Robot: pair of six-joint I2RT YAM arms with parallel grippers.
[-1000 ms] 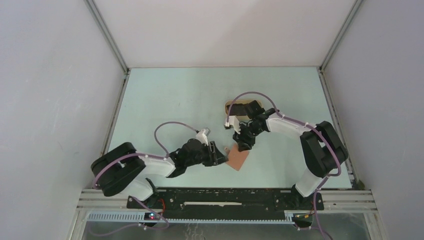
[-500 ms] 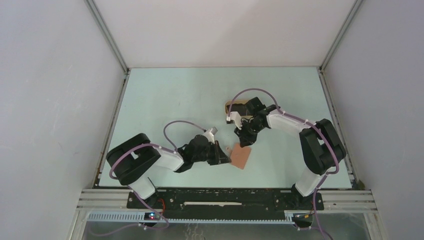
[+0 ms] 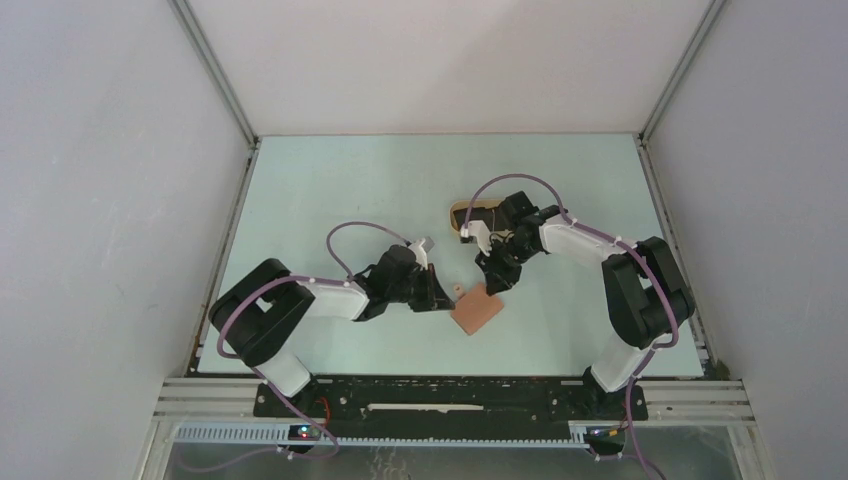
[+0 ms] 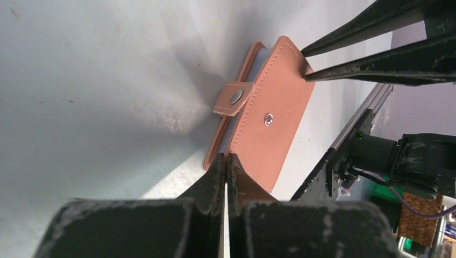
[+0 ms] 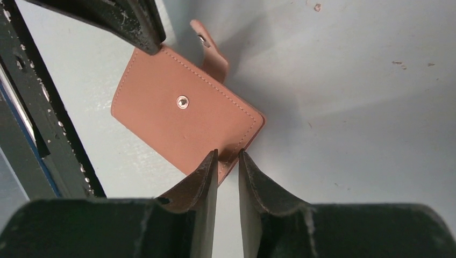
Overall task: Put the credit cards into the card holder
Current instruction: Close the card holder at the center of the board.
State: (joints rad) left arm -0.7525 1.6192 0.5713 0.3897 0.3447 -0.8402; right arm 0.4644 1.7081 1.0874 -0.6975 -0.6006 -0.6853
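Observation:
The card holder (image 3: pixel 476 309) is a closed reddish-brown wallet with a strap tab, lying on the table between the two arms. It also shows in the left wrist view (image 4: pixel 274 107) and the right wrist view (image 5: pixel 183 115). My left gripper (image 3: pixel 438 297) is shut, with its tips (image 4: pixel 225 159) against the holder's near edge. My right gripper (image 3: pixel 497 285) is slightly open, with a corner of the holder between its tips (image 5: pixel 228 156). No credit cards are in view.
A beige oval tray (image 3: pixel 461 213) sits behind the right gripper, partly hidden by the right arm. The black front rail (image 3: pixel 450 395) runs along the near edge. Grey walls enclose the table on three sides.
The left arm has swung toward the far side, its gripper staying at the holder's left edge. The holder has shifted slightly away and turned. The right gripper stays at its far corner.

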